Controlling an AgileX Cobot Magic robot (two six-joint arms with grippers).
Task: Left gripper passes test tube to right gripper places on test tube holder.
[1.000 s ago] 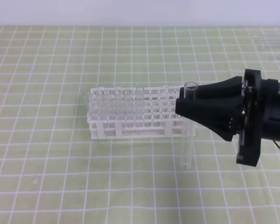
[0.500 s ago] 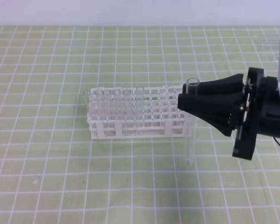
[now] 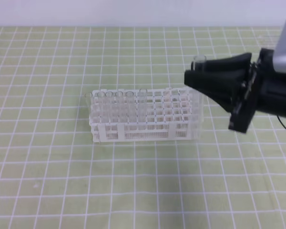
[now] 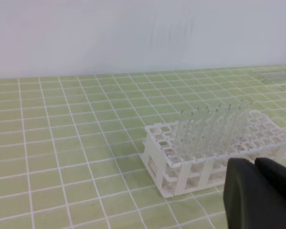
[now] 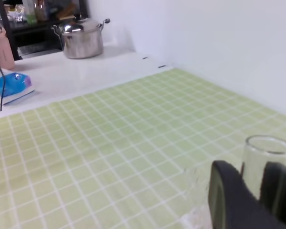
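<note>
Matting in a green-and-white grid [image 3: 52, 191] fills the exterior high frame, and I read everything against its lines. At centre sits the test tube holder [image 3: 133, 131], a white lattice with a row of clear tubes [image 3: 117, 102] standing in its left half and the cells toward its right end free. My right gripper [image 3: 194, 76] reaches in from the right edge of the frame, its black wedge pointing left, clamped on the test tube [image 3: 198, 60] just under the rim. The tube hangs roughly upright, its rim showing above the fingertips at upper right of centre and its faint body running down past the rack's right end; where its foot sits against the rack I cannot make out. The right wrist view confirms the hold: black fingers [image 5: 226, 191] either side of the glass, rim at lower right. The left gripper [image 4: 257, 188] shows only as a dark mass at lower right of its own view, and I cannot tell how its jaws stand.

I judge the handover done and the placing in hand. To do it well I would get the foot above the top tier, centre it over a free cell, descend straight and slowly, and let go only once it is seated.
</note>
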